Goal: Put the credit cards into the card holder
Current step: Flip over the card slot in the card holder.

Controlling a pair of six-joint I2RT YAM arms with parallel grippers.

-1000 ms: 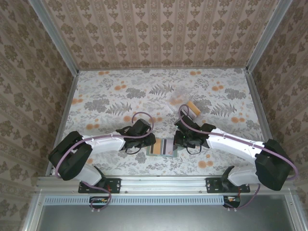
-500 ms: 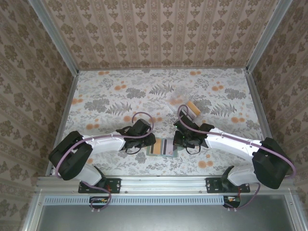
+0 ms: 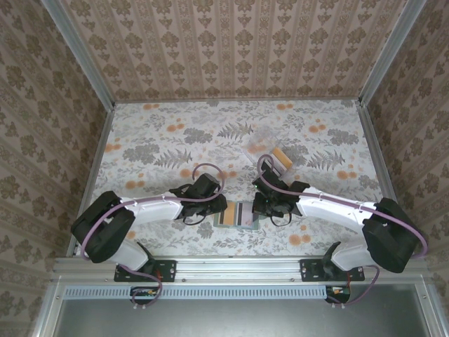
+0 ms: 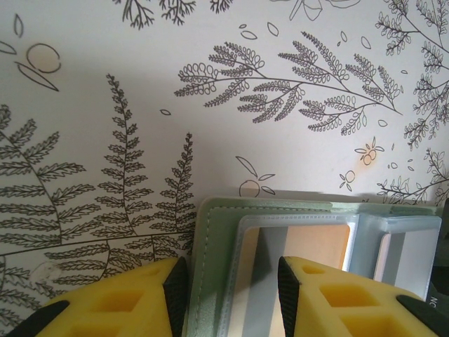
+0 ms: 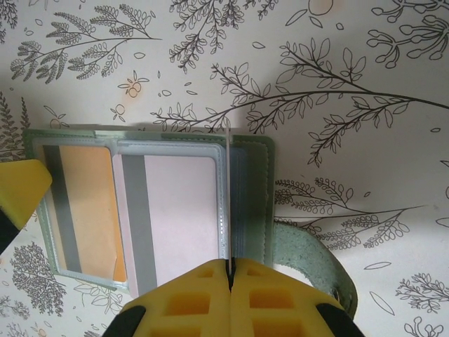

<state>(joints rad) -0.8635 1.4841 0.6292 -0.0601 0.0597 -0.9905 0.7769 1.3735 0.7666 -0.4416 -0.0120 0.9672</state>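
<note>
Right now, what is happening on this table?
Both arms work over the open card holder. The left pincer stands open astride its left end. The right pincer is shut on a thin sheet seen edge-on above the holder; card or sleeve, I cannot tell. An orange card and a white card already sit in its sleeves.

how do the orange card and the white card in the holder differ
Colour: the orange card is orange, the white card pale. Place: the orange card fills the sleeve farthest from the snap tab, the white card the next one. Both lie flat in the card holder with a grey stripe.
</note>
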